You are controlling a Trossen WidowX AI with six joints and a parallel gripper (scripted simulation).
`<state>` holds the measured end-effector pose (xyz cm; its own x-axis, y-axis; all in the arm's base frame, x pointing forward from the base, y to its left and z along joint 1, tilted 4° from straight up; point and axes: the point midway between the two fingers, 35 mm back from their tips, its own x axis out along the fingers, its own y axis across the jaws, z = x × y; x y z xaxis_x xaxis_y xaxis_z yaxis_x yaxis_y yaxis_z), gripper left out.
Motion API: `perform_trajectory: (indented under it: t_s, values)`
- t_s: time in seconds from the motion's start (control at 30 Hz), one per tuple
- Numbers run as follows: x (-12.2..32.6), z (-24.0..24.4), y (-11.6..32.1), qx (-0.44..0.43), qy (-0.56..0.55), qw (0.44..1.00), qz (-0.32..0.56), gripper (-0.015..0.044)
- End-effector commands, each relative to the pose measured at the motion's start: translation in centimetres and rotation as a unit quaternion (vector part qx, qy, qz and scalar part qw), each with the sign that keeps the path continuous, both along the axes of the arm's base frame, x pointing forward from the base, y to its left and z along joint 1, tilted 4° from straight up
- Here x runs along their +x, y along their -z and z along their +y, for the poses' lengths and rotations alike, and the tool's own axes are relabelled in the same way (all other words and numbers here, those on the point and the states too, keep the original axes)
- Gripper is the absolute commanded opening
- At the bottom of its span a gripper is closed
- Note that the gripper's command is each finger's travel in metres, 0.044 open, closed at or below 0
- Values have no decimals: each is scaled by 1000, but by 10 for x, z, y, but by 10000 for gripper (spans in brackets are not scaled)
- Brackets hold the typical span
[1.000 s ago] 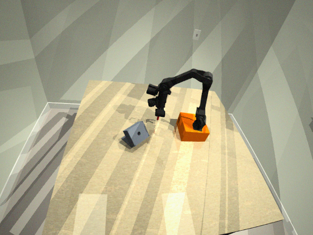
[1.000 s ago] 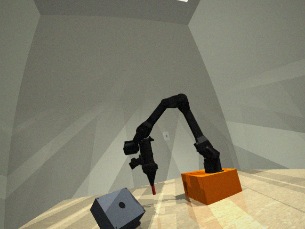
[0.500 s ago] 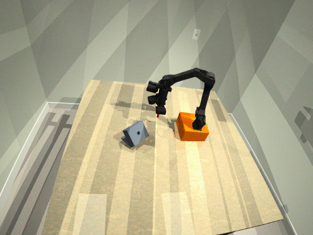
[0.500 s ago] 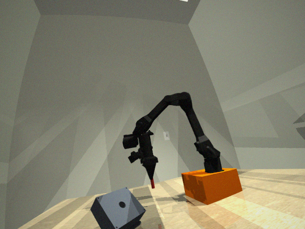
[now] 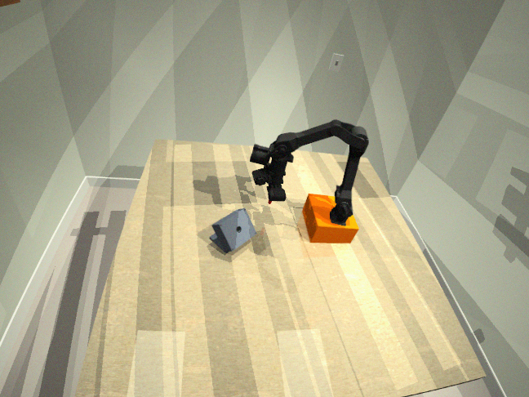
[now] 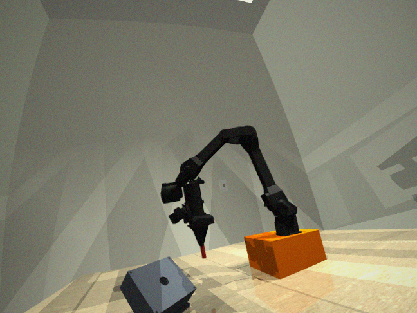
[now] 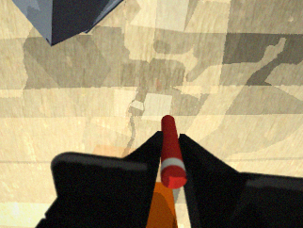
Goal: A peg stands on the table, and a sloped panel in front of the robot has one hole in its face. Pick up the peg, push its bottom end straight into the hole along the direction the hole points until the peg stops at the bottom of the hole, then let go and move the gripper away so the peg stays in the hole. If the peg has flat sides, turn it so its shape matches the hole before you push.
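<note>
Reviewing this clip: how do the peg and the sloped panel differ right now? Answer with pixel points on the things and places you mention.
The peg (image 5: 269, 202) (image 6: 203, 252) (image 7: 170, 147) is red with a pale band; the sloped panel (image 5: 245, 222) (image 6: 145, 281) (image 7: 33, 16) is blue-grey.
The peg is a slim rod; the panel is a broad block with a hole in its face.
The peg is held off the table in the claw (image 6: 202, 245) (image 7: 170, 135); the panel rests on the table.

Relative to the orange block, your arm (image 5: 313, 133) (image 6: 210, 148) is rising from its top, bending high at the elbow and reaching out past the block's side. Your wrist (image 5: 279, 150) (image 6: 189, 170) is folding the hand downward, well apart from the block. Your jaws (image 5: 273, 198) (image 6: 202, 243) are pointing nearly straight down, hanging above the worktop beside the block, and are closing firmly on the red peg.
</note>
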<state>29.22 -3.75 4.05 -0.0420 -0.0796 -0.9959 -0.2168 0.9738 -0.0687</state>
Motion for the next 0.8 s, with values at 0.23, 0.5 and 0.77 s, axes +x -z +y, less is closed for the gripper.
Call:
perform_trajectory:
  t_s: [0.23,0.5,0.77]
  values:
    - [6,9,-2,-19,-43,999,-1,0]
    - [9,17,-2,-32,-75,997,0,0]
    - [12,25,-3,-46,-106,993,0,0]
